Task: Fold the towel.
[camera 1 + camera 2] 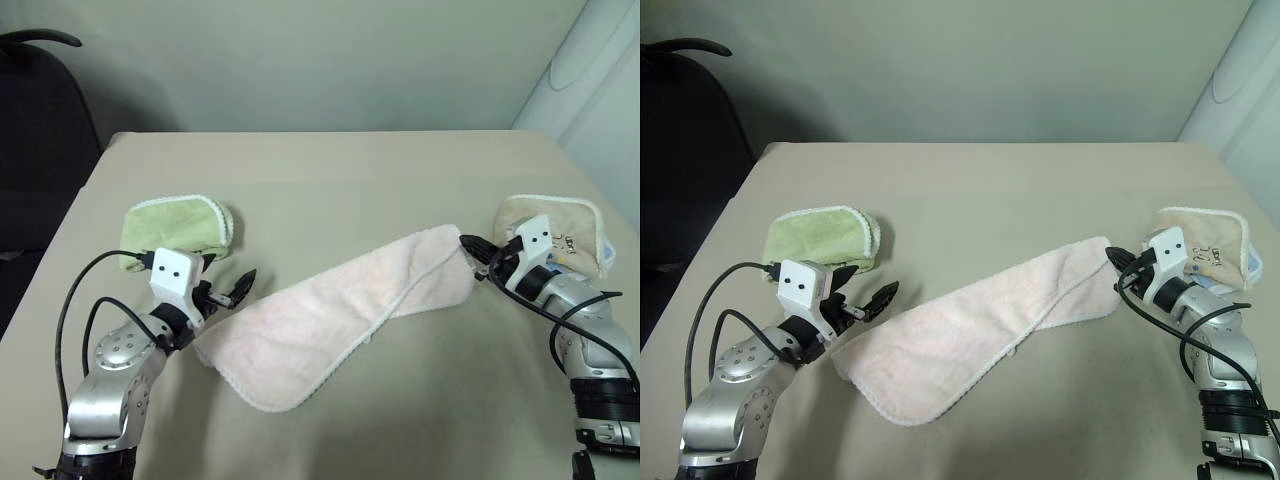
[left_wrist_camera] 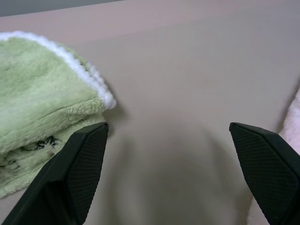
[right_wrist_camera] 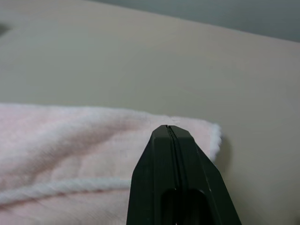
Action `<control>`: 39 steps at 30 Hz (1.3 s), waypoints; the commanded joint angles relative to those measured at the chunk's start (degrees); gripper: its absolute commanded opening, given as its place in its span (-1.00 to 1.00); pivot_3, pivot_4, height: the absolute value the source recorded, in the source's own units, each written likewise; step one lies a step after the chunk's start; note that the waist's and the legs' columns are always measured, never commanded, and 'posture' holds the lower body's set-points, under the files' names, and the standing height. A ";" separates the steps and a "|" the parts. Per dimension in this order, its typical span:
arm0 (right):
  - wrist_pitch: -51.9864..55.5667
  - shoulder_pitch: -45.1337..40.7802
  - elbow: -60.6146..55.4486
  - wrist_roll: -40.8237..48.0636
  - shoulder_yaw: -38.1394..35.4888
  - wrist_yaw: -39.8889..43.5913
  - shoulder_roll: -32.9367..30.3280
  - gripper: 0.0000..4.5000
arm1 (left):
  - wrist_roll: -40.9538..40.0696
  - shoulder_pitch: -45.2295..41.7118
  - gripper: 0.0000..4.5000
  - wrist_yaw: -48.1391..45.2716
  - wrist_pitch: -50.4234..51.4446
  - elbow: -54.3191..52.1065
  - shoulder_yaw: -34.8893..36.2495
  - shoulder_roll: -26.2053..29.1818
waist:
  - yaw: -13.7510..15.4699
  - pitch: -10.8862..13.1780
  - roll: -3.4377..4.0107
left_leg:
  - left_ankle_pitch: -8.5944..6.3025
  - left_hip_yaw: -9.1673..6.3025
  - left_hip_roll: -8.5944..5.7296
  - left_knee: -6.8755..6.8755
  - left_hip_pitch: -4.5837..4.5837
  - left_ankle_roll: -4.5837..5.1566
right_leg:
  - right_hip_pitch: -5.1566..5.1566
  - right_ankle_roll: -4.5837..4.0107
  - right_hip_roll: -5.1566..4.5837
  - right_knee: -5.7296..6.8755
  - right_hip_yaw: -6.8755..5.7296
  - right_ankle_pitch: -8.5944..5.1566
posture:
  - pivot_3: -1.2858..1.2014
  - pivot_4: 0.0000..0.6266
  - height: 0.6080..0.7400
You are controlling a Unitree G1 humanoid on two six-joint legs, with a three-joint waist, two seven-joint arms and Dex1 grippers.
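Right wrist view: right gripper (image 3: 171, 127) has its fingers pressed flat together with nothing between them, hovering just over the 3 o'clock end of the pale pink terry cloth towel with white stitched edging (image 1: 345, 320). No cloth is pinched that I can see.

Left gripper (image 1: 226, 287) is spread wide and empty, sitting just off the towel's 9 o'clock end, apart from the cloth. The left wrist view shows bare surface between the fingers, with the pink edge just beside one finger.

The towel lies as a long band across the middle of the beige surface (image 1: 330, 180), running from roughly 8 o'clock up to 2 o'clock. One long white edge runs along its top face, so it looks doubled lengthwise already. My read: first fold done, the crosswise fold(s) are left, and the band is skewed and a bit loose.

Folded light green terry towel (image 1: 178, 226) sits at 10 o'clock, just behind the left gripper. Folded beige tan towel (image 1: 560, 228) sits at 3 o'clock, behind the right gripper. Both look finished.

Next probably needs both ends gripped, one brought over to the other. Neither is gripped yet.
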 commanded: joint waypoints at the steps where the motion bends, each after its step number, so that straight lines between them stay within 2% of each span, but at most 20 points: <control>1: -4.85 -2.67 3.09 -3.90 -0.38 -0.41 -2.61 -1.00 | -0.49 -1.06 0.99 -0.29 0.09 -3.05 0.30 0.66 | -0.04 0.00 0.00 | -0.01 0.01 0.00 0.00 0.00 0.02 | 0.00 0.00 0.00 0.00 0.00 0.00 | 0.03 -0.52 1.00; 4: -9.14 -5.39 8.11 -8.55 2.02 1.20 -5.43 -1.00 | -0.10 -1.29 0.99 -1.13 -0.30 -2.82 -0.74 0.93 | -0.11 0.00 0.01 | -0.06 0.01 0.01 -0.03 0.00 0.11 | -0.03 -0.01 0.00 0.01 -0.01 0.01 | 0.03 -0.52 1.00; 9: -28.34 -9.07 17.77 -22.93 10.59 1.53 -12.51 -0.29 | 1.16 -1.43 1.00 -4.30 -1.67 -1.97 -3.25 2.69 | -0.04 0.00 0.01 | -0.19 -0.01 0.01 -0.07 0.00 0.33 | -0.02 -0.05 -0.02 0.01 -0.02 0.03 | 0.03 -0.52 1.00; 11: -34.32 -10.71 21.70 -26.02 12.72 1.11 -13.78 0.00 | 1.21 -1.50 1.00 -4.80 -1.98 -1.84 -3.50 2.98 | -0.09 0.00 0.01 | -0.21 -0.03 0.02 -0.06 0.00 0.37 | -0.02 -0.07 -0.03 0.02 -0.02 0.04 | 0.03 -0.52 1.00; 14: -44.18 -14.62 28.81 -32.09 16.71 -0.68 -14.98 0.00 | 1.31 -1.40 1.00 -5.04 -2.25 -1.55 -3.23 2.73 | -0.17 0.00 0.01 | -0.23 -0.01 0.05 -0.08 0.00 0.41 | -0.03 -0.08 -0.04 0.02 -0.01 0.05 | 0.03 -0.52 1.00; 18: -51.69 -19.15 36.48 -38.16 20.34 -4.68 -14.94 0.00 | 1.68 -0.92 1.00 -4.90 -2.54 -1.85 -3.38 2.13 | -0.16 0.01 0.02 | -0.24 0.00 0.09 -0.10 0.00 0.41 | -0.05 -0.11 -0.04 0.02 -0.02 0.07 | 0.03 -0.52 1.00; 25: -58.89 -27.06 47.65 -47.87 26.89 -13.10 -12.44 0.00 | 1.70 0.55 1.00 -4.33 -2.64 -3.42 -3.50 1.36 | -0.29 0.01 0.02 | -0.27 0.05 0.30 -0.12 -0.01 0.47 | -0.07 -0.24 -0.07 -0.02 -0.10 0.14 | 0.03 -0.52 1.00; 33: -63.42 -32.13 53.97 -55.67 32.14 -22.61 -11.63 0.00 | 1.66 1.22 1.00 -4.08 -2.41 -4.24 -3.09 1.35 | -0.31 0.02 0.04 | -0.28 0.09 0.35 -0.18 -0.03 0.48 | -0.14 -0.33 -0.07 -0.02 -0.12 0.19 | 0.03 -0.52 1.00; 36: -64.58 -32.96 54.82 -56.39 32.69 -23.82 -11.50 -0.28 | 1.62 1.41 1.00 -3.98 -2.28 -4.66 -3.01 1.45 | -0.31 0.02 0.04 | -0.28 0.11 0.36 -0.21 -0.03 0.48 | -0.16 -0.36 -0.08 -0.03 -0.12 0.21 | 0.03 -0.52 1.00; 39: -65.38 -33.20 55.08 -56.32 32.66 -24.28 -11.80 -0.72 | 1.48 1.44 1.00 -4.28 -2.34 -4.81 -2.66 2.05 | -0.29 0.02 0.04 | -0.28 0.11 0.37 -0.21 -0.03 0.48 | -0.16 -0.37 -0.08 -0.03 -0.12 0.22 | 0.03 -0.52 1.00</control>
